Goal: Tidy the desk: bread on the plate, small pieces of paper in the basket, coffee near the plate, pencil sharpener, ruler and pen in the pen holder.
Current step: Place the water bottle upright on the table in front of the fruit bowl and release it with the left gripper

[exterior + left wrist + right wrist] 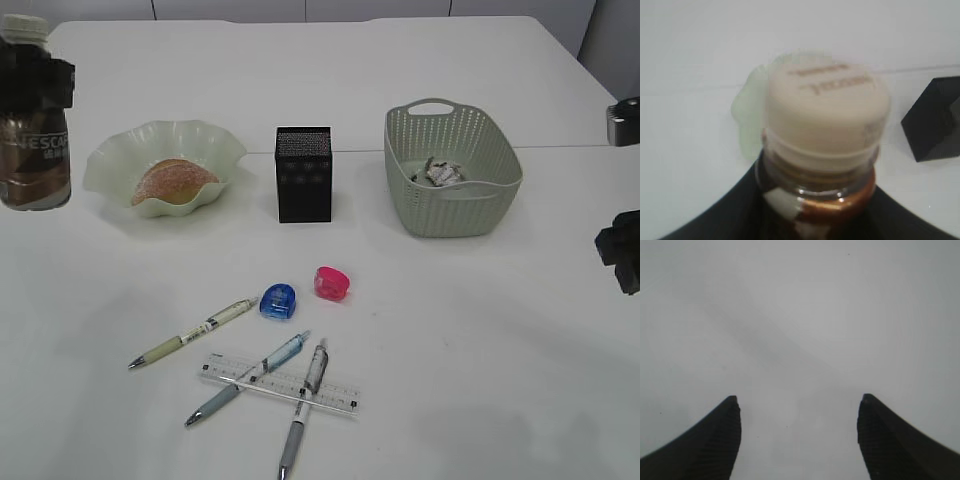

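Note:
My left gripper (pixel 40 80) is shut on the neck of the coffee (pixel 35 150), a brown bottle held upright at the far left, just left of the plate (pixel 110 160). Its cream cap (pixel 827 110) fills the left wrist view. The bread (pixel 172 181) lies in the plate. Crumpled paper (pixel 441 172) sits in the basket (pixel 450 205). The black pen holder (pixel 303 175) stands between them. Near the front lie a blue sharpener (pixel 278 301), a pink sharpener (pixel 331 283), the clear ruler (pixel 335 395) and three pens (pixel 195 333). My right gripper (pixel 797 410) is open over bare desk.
Two of the pens (pixel 250 377) lie crossed over the ruler. The right arm (pixel 620 250) shows only at the right edge, beside the basket. The desk's back edge runs behind the plate and basket.

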{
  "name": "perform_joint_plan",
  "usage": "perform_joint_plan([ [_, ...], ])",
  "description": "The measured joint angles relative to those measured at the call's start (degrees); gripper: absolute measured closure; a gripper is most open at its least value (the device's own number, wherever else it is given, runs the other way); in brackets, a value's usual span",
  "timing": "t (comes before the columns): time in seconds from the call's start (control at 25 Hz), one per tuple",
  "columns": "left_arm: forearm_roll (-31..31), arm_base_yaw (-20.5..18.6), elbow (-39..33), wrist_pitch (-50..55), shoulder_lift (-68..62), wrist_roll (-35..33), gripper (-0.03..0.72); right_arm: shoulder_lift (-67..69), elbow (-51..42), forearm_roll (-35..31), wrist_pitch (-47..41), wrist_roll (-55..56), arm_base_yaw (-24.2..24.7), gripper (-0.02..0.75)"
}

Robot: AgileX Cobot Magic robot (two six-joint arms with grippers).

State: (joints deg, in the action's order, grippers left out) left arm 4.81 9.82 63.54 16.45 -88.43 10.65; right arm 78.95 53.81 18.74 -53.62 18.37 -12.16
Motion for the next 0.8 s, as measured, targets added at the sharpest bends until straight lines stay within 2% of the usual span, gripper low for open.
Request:
perform_joint_plan([
  [0.24, 0.6, 0.0, -19.6, -37.8, 3.6, 0.0, 0.378, 0.0, 0.0, 2.5, 0.1, 0.0, 0.0, 0.206],
  [0.36, -0.2, 0.0, -25.7, -53.8, 0.9, -0.2, 0.378, 0.0, 0.0, 3.4, 0.5, 0.0, 0.0, 0.206],
  [0.6, -2.0, 0.0, -27.6, -71.3, -8.4, -1.1, 0.378, 0.0, 0.0, 5.1, 0.8, 0.0, 0.0, 0.206],
  [0.8, -3.9, 0.0, -27.6, -74.6, -12.5, -1.2, 0.378, 0.0, 0.0, 5.5, 2.0, 0.0, 0.0, 0.206],
])
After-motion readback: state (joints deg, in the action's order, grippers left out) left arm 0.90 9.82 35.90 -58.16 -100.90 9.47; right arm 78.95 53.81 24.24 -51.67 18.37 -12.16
